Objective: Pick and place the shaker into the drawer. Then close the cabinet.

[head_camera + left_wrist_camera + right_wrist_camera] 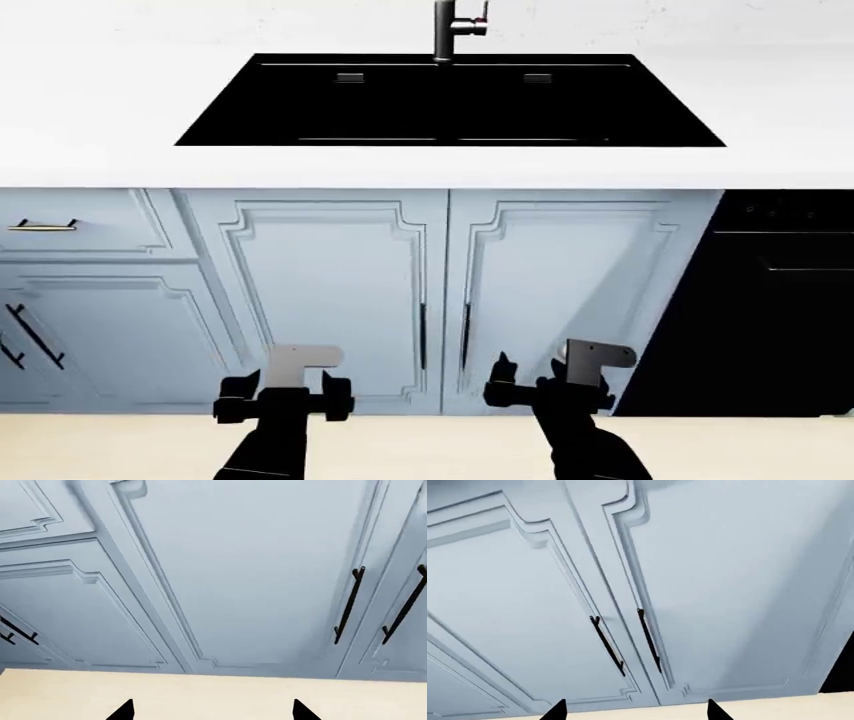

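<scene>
The shaker is out of view in every frame. At the far left of the head view a pale blue-grey drawer (83,224) with a slim handle sits shut under the counter. My left gripper (283,398) hangs low in front of the left sink cabinet door (320,290), open with nothing between its fingertips (124,711). My right gripper (550,392) is level with it in front of the right door (574,290), also open and empty. Only dark tips (558,711) show in the right wrist view, over floor and door panels.
A black sink (667,140) with a dark faucet (451,30) is set in the white counter (94,140). A black dishwasher (787,310) stands at the right. Both doors carry vertical black handles (606,645). Beige floor (427,450) runs below the cabinets.
</scene>
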